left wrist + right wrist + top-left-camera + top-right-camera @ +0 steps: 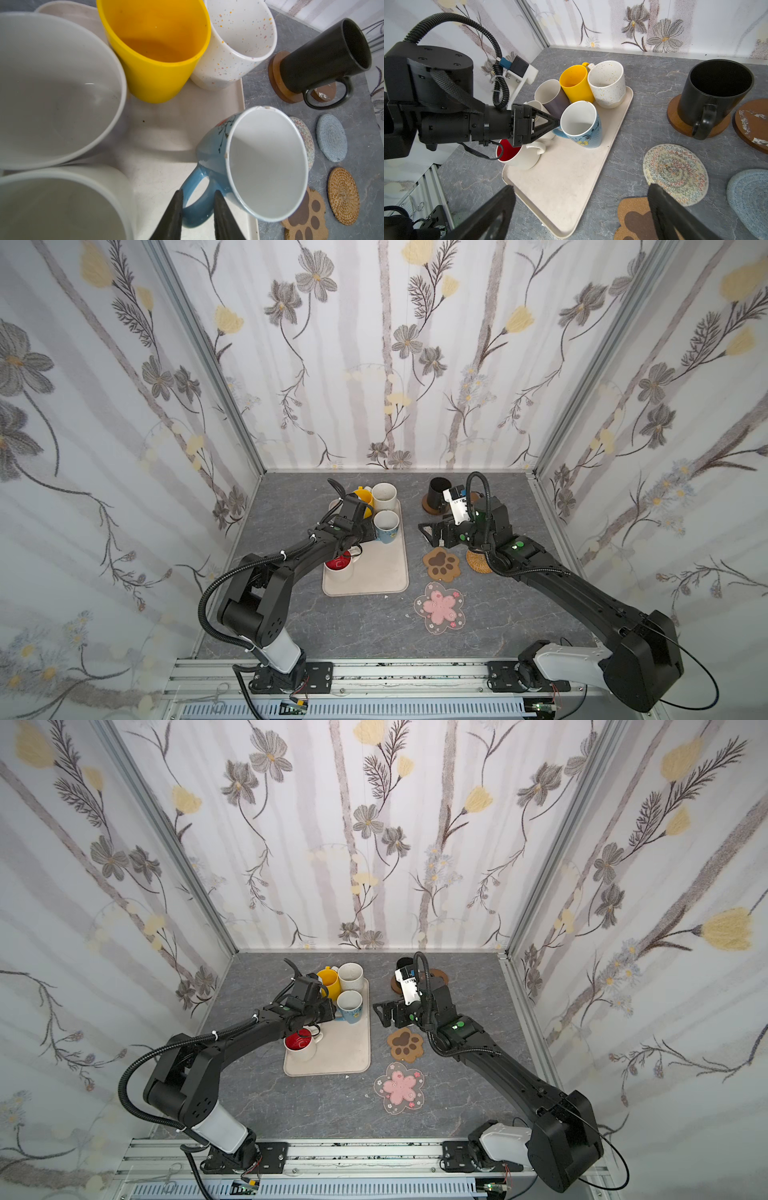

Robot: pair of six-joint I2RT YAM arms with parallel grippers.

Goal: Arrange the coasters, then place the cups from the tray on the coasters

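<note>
Over at the right-hand edge of the tray (566, 187), as the top views show it, sits the light blue mug (266, 164) we're after. It's upright on the tray floor with its handle (197, 199) pointing back at the left arm. The left jaws are drawn in narrow with one on each side of that handle, and they look to be touching it, though we can't tell how hard they're biting. So we reckon the step is the pick, and the trick is not rushing the lift. A ceramic mug held by its handle hangs off-centre and will probably want to swing, so we'd squeeze fully first. Then we'd go straight up until the base clears the low rim before moving sideways. It's tight on the arm's side: a plain off-white mug (62, 207) and the lilac mug (554, 99) crowd in close. The yellow mug (158, 52) and speckled mug (239, 41) stand behind, and the red-inside mug (512, 153) sits right under the wrist cable, so no dipping. The closest free spot looks like the pale woven coaster (675, 174), on the bench just past the tray edge, with the grey coaster (332, 137) and rattan coaster (342, 195) beyond it. The black mug (324, 56) is already parked on a wooden disc (276, 83). The right jaws hang wide apart and empty above the paw coaster (305, 216), so we'd watch for a clash there.
</note>
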